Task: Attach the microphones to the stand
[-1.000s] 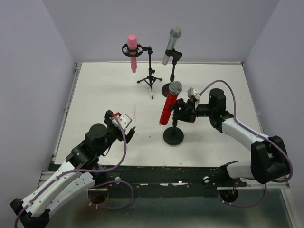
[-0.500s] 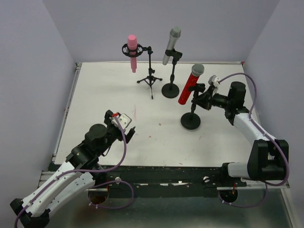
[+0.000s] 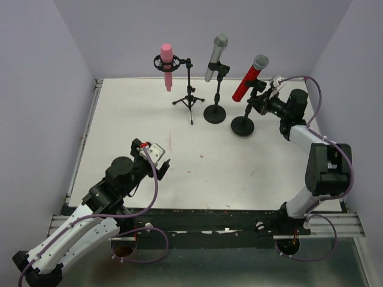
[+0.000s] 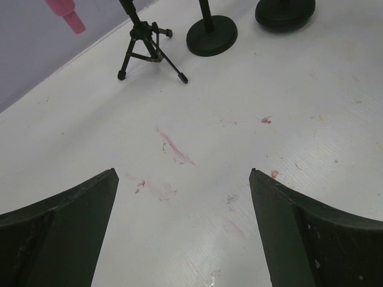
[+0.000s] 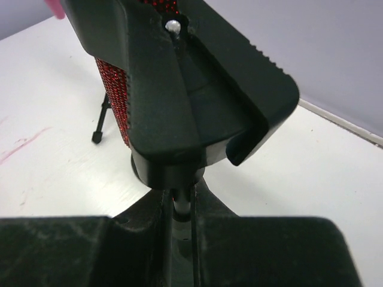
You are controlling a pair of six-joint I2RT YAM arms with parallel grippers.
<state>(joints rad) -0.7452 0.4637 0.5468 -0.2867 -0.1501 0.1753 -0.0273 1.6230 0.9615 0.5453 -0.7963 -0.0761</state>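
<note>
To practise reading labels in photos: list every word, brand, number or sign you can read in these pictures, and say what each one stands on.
No text can be read anywhere.
The pink microphone, silver-grey microphone, red microphone and the red microphone's stand bear no visible lettering.
The red marks on the table are smears, not writing.

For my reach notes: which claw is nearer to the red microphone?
Right. The right claw is shut on the stand just below the red microphone; the left claw is open, far off at the near left.
</note>
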